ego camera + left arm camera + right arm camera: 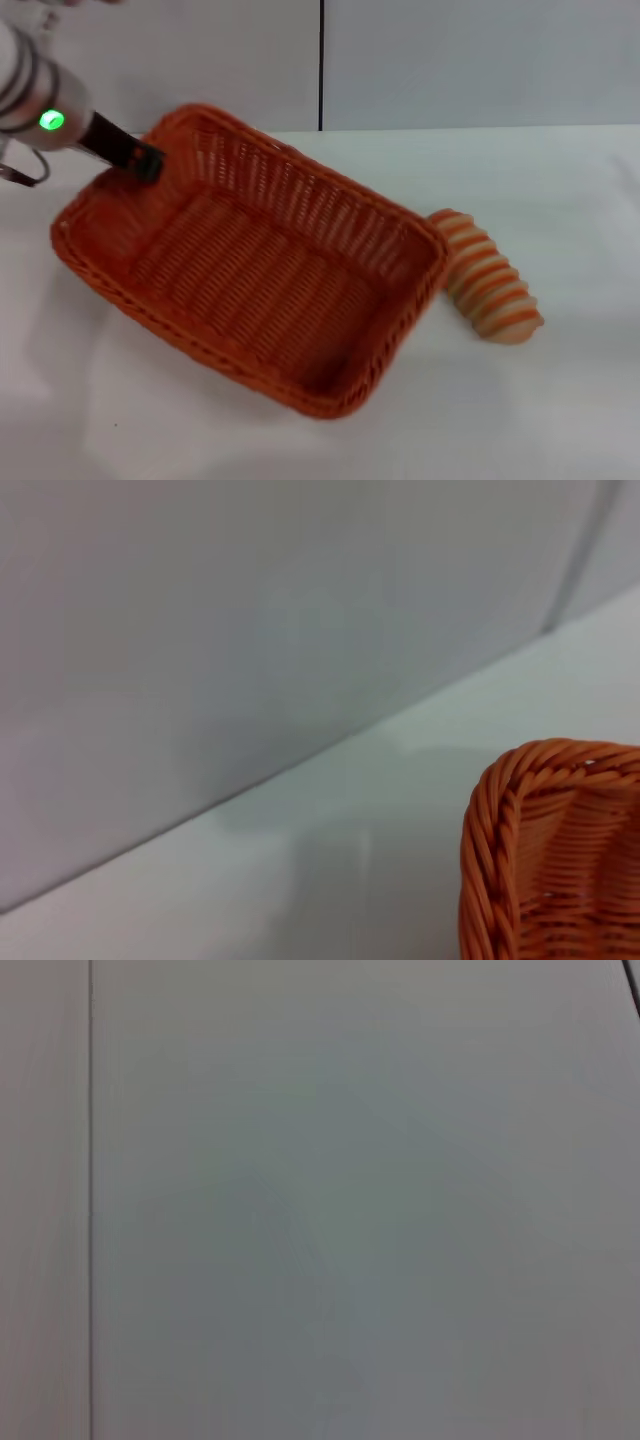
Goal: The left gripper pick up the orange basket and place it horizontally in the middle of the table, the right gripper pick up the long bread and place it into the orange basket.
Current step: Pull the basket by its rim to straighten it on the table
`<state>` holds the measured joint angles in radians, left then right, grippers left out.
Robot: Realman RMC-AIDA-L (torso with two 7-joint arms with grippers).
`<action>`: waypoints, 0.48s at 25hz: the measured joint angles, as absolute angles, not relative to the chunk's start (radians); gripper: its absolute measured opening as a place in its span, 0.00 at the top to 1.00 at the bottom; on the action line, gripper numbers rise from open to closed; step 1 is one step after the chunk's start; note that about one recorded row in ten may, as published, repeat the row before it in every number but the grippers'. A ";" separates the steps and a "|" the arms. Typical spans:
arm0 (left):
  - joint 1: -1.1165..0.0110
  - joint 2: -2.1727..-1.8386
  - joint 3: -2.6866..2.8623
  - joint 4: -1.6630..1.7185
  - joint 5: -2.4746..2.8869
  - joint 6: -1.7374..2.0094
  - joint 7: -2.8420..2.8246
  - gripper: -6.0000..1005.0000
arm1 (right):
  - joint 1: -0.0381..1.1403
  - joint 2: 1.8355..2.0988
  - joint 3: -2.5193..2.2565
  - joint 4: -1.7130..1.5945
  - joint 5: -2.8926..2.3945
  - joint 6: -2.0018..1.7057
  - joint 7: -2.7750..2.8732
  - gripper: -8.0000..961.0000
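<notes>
The orange basket (250, 280) lies diagonally on the white table (560, 400), holding nothing, one corner toward the far left and one toward the near right. My left gripper (145, 160) reaches in from the upper left, its black tip at the basket's far-left rim. A corner of the braided basket rim (500, 820) shows in the left wrist view. The long bread (490, 290), striped orange-brown and cream, lies on the table just right of the basket's right corner, close to it. My right gripper is out of view; the right wrist view holds only a plain grey surface.
A grey wall (450, 60) with a dark vertical seam (321, 60) stands behind the table's far edge. Bare tabletop lies in front of the basket and to the right of the bread.
</notes>
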<state>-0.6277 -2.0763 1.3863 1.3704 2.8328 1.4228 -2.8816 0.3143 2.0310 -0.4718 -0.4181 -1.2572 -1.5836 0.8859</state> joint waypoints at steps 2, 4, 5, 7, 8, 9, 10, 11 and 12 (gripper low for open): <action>-0.622 -2.078 1.328 1.383 2.828 1.442 -2.883 0.76 | 0.327 2.018 -0.474 -0.401 -1.259 -1.568 0.880 0.23; -0.635 -2.079 1.220 1.374 2.800 1.491 -2.885 0.77 | 0.339 2.009 -0.479 -0.388 -1.259 -1.550 0.878 0.23; -0.635 -2.080 1.189 1.368 2.795 1.515 -2.886 0.78 | 0.343 2.007 -0.481 -0.384 -1.260 -1.544 0.877 0.23; -0.635 -2.080 1.189 1.368 2.795 1.515 -2.886 0.79 | 0.349 2.004 -0.482 -0.378 -1.260 -1.537 0.877 0.23; -0.611 -2.080 1.178 1.367 2.797 1.546 -2.888 0.80 | 0.352 2.004 -0.482 -0.376 -1.260 -1.534 0.875 0.23; -0.594 -2.080 1.172 1.370 2.791 1.557 -2.889 0.80 | 0.356 2.005 -0.483 -0.376 -1.260 -1.529 0.871 0.23; -0.580 -2.080 1.166 1.375 2.781 1.562 -2.890 0.80 | 0.359 2.007 -0.486 -0.374 -1.260 -1.526 0.867 0.23; -0.580 -2.080 1.166 1.375 2.781 1.562 -2.890 0.81 | 0.362 2.009 -0.491 -0.373 -1.260 -1.521 0.860 0.23; -0.580 -2.080 1.166 1.375 2.781 1.562 -2.890 0.81 | 0.364 2.011 -0.500 -0.372 -1.260 -1.518 0.855 0.23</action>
